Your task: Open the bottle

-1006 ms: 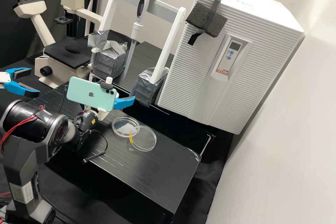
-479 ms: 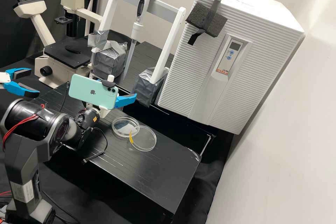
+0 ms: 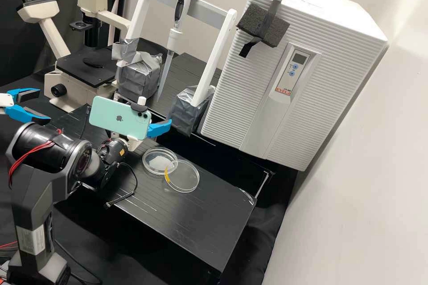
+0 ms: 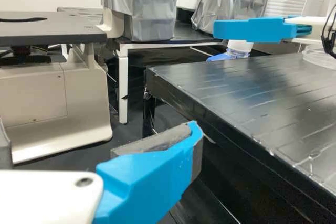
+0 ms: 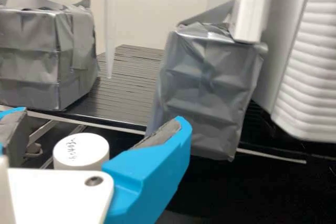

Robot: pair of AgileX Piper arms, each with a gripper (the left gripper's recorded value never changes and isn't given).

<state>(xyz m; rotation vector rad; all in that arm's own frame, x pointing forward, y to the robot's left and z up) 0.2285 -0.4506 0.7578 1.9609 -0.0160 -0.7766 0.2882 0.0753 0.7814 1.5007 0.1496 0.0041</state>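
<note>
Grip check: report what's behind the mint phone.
One blue finger sticks out past the phone, which covers the bottle. The right wrist view shows its white cap.

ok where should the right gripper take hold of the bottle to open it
Probably the white cap, pinched across its round side wall. It stands upright, flat top up, and the right gripper sits open with a finger on either side, so closing level from there should seat both pads.
</note>
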